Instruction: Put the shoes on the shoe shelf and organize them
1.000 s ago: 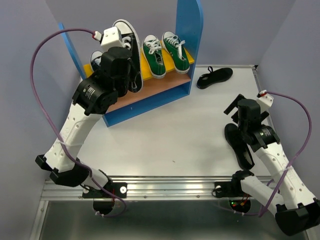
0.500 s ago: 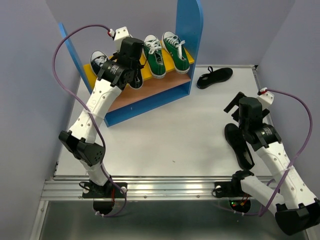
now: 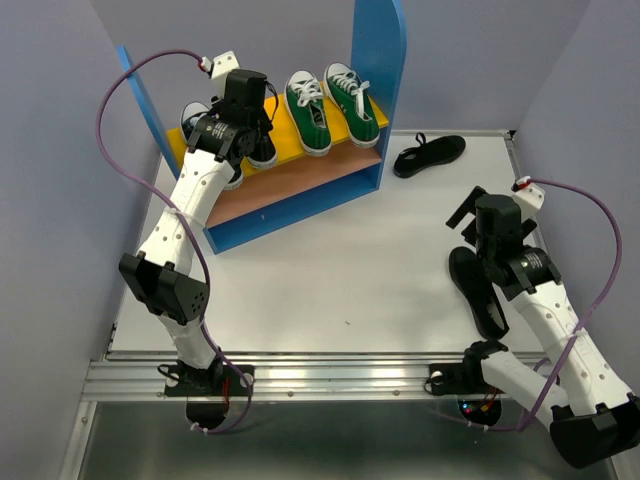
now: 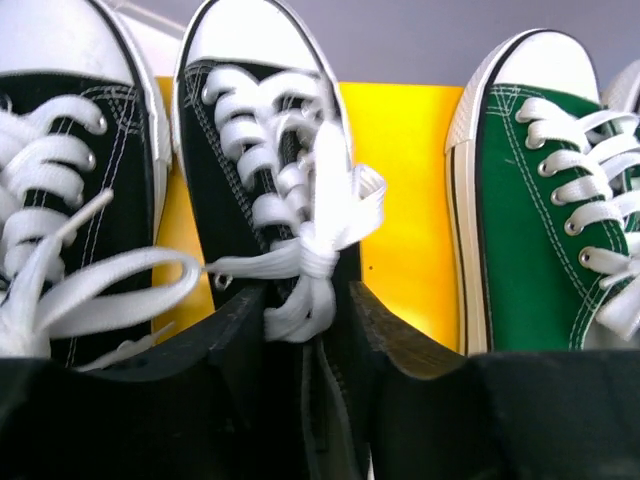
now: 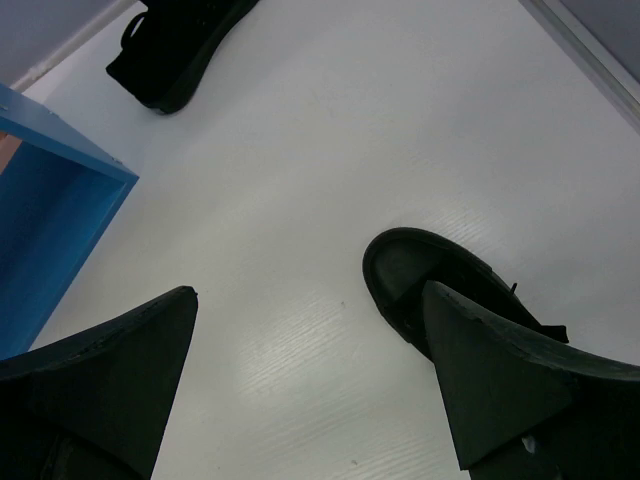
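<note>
1. While the left gripper lets go of the black sneaker, that sneaker rests on the yellow board of the shelf, beside a green sneaker.
2. Right gripper hangs spread over the table, near an all-black shoe.

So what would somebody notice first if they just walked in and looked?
Probably the shoe shelf with its tall blue sides at the back left, where two green sneakers sit side by side on the yellow board. Right beside them, the left gripper lets go of a black sneaker with white laces. Two all-black shoes lie on the white table to the right, one by the open right gripper.
</note>
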You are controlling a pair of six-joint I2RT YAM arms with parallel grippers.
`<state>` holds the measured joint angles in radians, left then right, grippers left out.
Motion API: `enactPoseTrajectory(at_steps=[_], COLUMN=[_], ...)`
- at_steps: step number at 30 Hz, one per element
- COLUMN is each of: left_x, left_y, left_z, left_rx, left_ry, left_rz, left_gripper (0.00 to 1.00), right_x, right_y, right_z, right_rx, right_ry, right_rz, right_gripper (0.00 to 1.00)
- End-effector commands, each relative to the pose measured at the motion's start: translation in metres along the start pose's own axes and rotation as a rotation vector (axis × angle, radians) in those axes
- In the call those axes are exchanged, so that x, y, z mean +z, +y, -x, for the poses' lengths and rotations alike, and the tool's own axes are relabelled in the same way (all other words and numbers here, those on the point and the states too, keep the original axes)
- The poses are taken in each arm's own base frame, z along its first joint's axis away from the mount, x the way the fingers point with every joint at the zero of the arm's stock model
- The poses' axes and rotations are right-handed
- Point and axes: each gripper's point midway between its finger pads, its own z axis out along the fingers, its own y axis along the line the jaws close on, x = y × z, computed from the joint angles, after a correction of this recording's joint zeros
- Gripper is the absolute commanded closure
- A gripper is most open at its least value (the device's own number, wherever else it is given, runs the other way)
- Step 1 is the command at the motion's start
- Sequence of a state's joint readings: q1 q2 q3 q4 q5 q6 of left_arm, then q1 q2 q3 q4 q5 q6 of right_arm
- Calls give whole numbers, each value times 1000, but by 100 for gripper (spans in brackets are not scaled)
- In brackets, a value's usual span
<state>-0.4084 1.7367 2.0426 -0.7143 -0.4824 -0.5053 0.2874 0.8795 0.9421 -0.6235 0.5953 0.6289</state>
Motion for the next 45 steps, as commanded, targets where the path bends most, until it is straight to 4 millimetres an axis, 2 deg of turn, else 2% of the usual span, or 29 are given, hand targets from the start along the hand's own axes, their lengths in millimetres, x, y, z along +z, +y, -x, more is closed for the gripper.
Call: enactPoseTrajectory(at_steps=[1, 6, 10, 11, 12, 14, 15, 17, 19, 20, 21, 22, 25, 30, 32, 35, 38, 39, 43, 45], left_x=[-6, -31, -74, -82, -97, -120, -133, -146, -168, -166, -177, -175, -184, -186, -184, -181, -180, -180, -176, -174], left_y=[-20, -42, -64, -68, -75, -79, -86, -89, -90, -91, -88, -92, -91, -94, -93, -91, -90, -90, -91, -91], left_z=[24, 42, 66, 69, 71, 81, 80, 78, 81, 71, 74, 63, 54, 33, 31, 27, 25, 25, 20, 17], left_rx=[-21, 13, 64, 78, 91, 119, 135, 169, 169, 182, 171, 181, 187, 202, 205, 211, 213, 210, 210, 211], left_ry=[-65, -92, -174, -187, -203, -245, -255, -270, -289, -270, -278, -255, -240, -202, -194, -189, -186, -187, -176, -167], left_rz=[-107, -234, -320, -335, -366, -398, -420, -441, -500, -512, -544, -574, -628, -688, -684, -671, -668, -668, -665, -663], left_gripper=[51, 51, 51, 51, 51, 51, 51, 50, 50, 50, 50, 50, 50, 50, 50, 50, 50, 50, 50, 50], right_x=[0, 3, 15, 14, 20, 28, 29, 33, 38, 39, 41, 43, 46, 49, 49, 52, 58, 58, 61, 61], right_y=[-8, -16, -16, -15, -17, -18, -18, -22, -34, -40, -48, -52, -74, -91, -98, -111, -100, -91, -69, -60], right_z=[-10, -30, -54, -54, -65, -74, -76, -79, -79, -79, -78, -78, -75, -82, -86, -103, -110, -120, -142, -143], right_rx=[-9, -46, -142, -146, -180, -211, -219, -221, -208, -203, -174, -160, -103, -14, 6, 46, 73, 77, 83, 74], right_ry=[39, 108, 203, 209, 255, 305, 314, 328, 349, 356, 367, 372, 375, 393, 399, 438, 464, 514, 599, 603], right_rz=[-35, -67, -89, -83, -110, -133, -139, -155, -199, -216, -240, -252, -343, -410, -436, -476, -427, -366, -213, -146], right_gripper=[0, 0, 0, 0, 0, 0, 0, 0, 0, 0, 0, 0, 0, 0, 0, 0, 0, 0, 1, 5])
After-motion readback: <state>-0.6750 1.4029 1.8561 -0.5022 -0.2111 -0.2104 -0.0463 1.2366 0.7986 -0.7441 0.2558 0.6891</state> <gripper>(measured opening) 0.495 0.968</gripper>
